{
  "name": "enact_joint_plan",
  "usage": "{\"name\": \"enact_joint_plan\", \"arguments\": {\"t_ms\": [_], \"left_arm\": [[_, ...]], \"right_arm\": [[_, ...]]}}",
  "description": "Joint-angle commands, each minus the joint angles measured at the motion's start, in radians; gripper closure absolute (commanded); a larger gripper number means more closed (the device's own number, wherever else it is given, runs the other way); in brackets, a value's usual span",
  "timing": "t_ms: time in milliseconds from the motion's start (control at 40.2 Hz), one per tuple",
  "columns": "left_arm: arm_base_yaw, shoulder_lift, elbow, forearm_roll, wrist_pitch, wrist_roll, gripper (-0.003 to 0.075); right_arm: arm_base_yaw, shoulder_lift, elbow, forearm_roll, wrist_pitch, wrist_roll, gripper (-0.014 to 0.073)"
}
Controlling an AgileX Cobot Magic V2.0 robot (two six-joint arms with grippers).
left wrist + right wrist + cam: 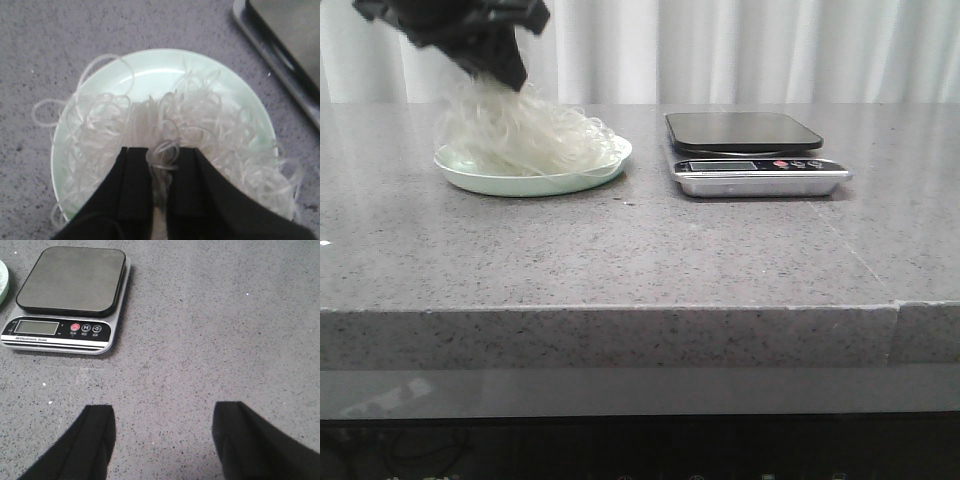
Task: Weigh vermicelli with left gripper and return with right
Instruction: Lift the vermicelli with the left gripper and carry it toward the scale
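Vermicelli (190,130) on plate (150,65) | left end effector (160,155) apparently pinching strands | right end effector (162,432) spread, empty

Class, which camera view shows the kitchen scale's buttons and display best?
The right wrist view: it looks down on the kitchen scale, showing the platform, display and three buttons clearly. The front view shows it low and side-on, so its panel looks squashed. The left wrist view catches only one dark corner.
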Motion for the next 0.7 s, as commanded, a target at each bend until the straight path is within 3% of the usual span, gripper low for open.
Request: {"name": "enact_joint_plan", "arguments": {"t_ms": [0, 298, 671], "left_arm": [[-0.016, -0.083, -0.093, -0.007, -0.055, 0.0, 0.0565], [-0.107, -0.053, -0.368, -0.007, -0.059, 0.0, 0.0565], [-0.22, 0.18, -0.769, -0.007, -0.066, 0.0, 0.0565]], "right_arm": [[-0.004, 0.006, -0.033, -0.008, -0.06, -0.005, 0.0053], [-0.004, 0.006, -0.033, -0.008, -0.06, -0.005, 0.0053], [-0.004, 0.006, -0.033, -0.008, -0.06, -0.005, 0.0053]]}}
